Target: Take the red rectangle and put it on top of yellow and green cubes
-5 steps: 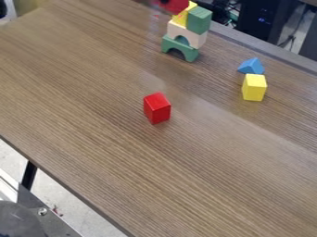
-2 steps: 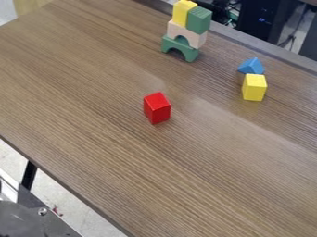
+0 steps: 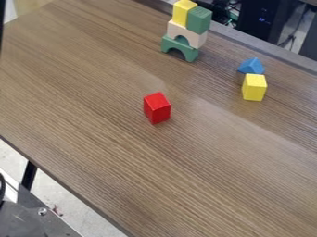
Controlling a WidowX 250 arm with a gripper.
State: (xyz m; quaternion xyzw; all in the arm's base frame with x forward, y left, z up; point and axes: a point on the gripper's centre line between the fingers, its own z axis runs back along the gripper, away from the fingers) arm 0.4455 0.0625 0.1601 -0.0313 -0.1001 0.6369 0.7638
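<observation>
Near the middle of the camera view, a red rectangular block (image 3: pixel 157 108) stands on the wooden table. At the top, a yellow block (image 3: pixel 180 13) and a green block (image 3: pixel 199 20) sit side by side, touching, on a pale arch (image 3: pixel 187 34). That arch rests on a green arch (image 3: pixel 179 49). Nothing lies on the visible tops of the yellow and green blocks.
A blue triangular block (image 3: pixel 251 66) lies at the right, just behind a separate yellow block (image 3: pixel 254 87). The table's edge (image 3: pixel 62 187) runs diagonally across the lower left. A dark strip shows at the upper left border, too little of it to identify.
A red and dark object seen above the stack a second ago has left that spot. A dark strip has appeared at the left border. The blocks on the table have stayed put.
</observation>
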